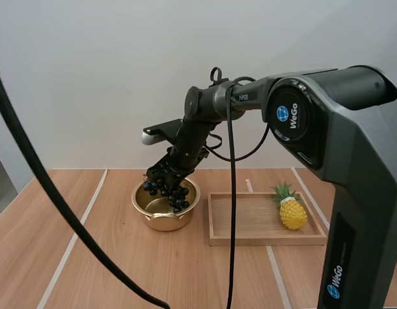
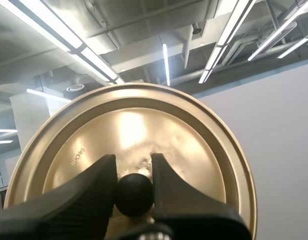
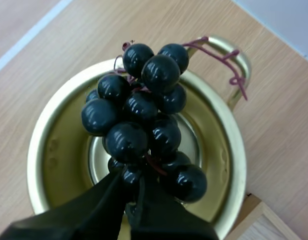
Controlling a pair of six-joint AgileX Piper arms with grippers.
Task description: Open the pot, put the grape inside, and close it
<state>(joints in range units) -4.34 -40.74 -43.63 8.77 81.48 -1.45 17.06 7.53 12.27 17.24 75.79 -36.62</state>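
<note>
The lid (image 2: 134, 125) is clenched by the left gripper (image 2: 134, 170), and the grapes (image 3: 144, 130), grasped by the right gripper (image 3: 134, 192), are held above the open pot (image 3: 234, 150), with release and closing not yet done.

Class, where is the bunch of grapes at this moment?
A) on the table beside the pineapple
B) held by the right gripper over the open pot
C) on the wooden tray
B: the right gripper pinches the bunch of grapes above the lidless gold pot; the wooden tray holds a pineapple.
</note>
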